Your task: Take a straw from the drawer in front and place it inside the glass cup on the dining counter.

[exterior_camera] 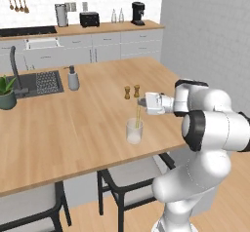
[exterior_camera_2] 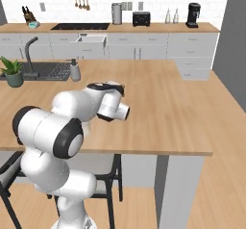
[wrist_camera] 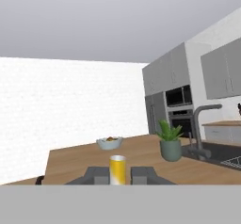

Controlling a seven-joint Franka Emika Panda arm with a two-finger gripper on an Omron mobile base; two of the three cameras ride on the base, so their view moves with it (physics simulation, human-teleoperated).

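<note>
Straw [exterior_camera: 137,116] hangs upright from the gripper [exterior_camera: 141,101], its lower end already dipping into the glass cup [exterior_camera: 134,131], so the stick is lined up with the tumbler's mouth and can simply drop in. The hand view shows the pale-yellow shaft [wrist_camera: 117,170] between the two fingers [wrist_camera: 96,175], the jaws just beginning to part near its top; holding it high leaves most of its length free to enter the glass. The wrist reaches in sideways, level over the dining counter [exterior_camera: 73,124], which keeps the hand clear of the rim. The cup stands near the counter's edge, just short of two small brown shakers [exterior_camera: 132,91]. Judged from this, finishing the release is what remains.
</note>
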